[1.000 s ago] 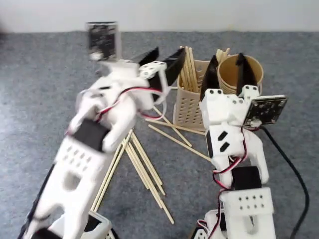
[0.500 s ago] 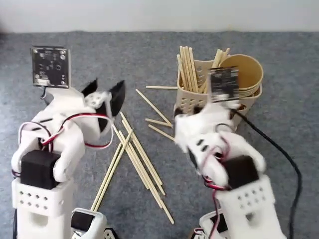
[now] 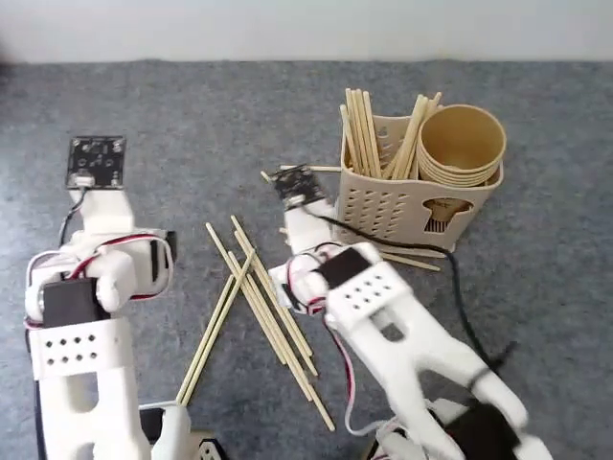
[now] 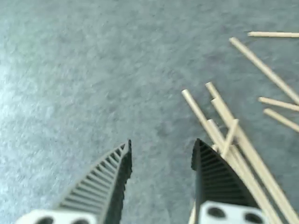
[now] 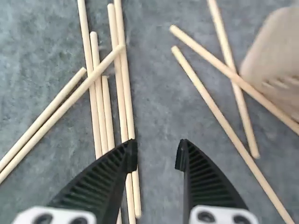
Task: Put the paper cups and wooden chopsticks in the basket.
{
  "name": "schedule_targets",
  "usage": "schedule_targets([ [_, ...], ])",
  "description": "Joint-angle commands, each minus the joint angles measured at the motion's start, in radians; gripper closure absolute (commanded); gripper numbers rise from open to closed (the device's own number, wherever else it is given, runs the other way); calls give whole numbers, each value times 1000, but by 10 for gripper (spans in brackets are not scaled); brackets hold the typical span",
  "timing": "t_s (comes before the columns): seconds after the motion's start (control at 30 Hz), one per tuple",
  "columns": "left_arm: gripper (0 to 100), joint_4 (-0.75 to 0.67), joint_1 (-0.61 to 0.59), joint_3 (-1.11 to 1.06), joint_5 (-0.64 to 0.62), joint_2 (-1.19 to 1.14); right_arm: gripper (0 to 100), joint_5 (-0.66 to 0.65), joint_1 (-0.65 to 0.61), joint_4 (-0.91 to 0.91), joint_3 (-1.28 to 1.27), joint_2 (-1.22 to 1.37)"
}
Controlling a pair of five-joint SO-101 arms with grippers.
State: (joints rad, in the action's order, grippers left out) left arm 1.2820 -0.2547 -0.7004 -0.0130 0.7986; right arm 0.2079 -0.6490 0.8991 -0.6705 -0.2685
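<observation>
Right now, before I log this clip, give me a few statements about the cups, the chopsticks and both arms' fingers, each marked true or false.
1. The paper cups sit stacked inside the basket. True.
2. The left arm's fingers are shut on a chopstick. False: they are open and hold nothing.
3. Loose chopsticks lie on the grey table between the two arms. True.
4. The basket holds no chopsticks. False: upright chopsticks stand in it beside the cups.
5. The right arm's fingers are open above loose chopsticks. True.
</observation>
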Motion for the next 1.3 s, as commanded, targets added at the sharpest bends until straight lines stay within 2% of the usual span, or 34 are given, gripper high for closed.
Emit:
schedule_targets([
  [0.0,798,-54,-58,-48,43,23,854,-28,-33,-130,34,122],
  [0.2,798,-118,-106,-147,43,23,854,-28,-42,-157,201,371],
  [0.4,798,-157,-106,-208,43,23,855,-29,-47,-159,301,486],
  [0.73,798,-190,-106,-236,38,25,855,-84,-76,-163,327,542],
  [1.03,798,-189,-106,-236,38,25,855,-81,-82,-148,319,409],
  [1.27,798,-189,-106,-236,38,25,855,-78,-101,-110,321,415],
])
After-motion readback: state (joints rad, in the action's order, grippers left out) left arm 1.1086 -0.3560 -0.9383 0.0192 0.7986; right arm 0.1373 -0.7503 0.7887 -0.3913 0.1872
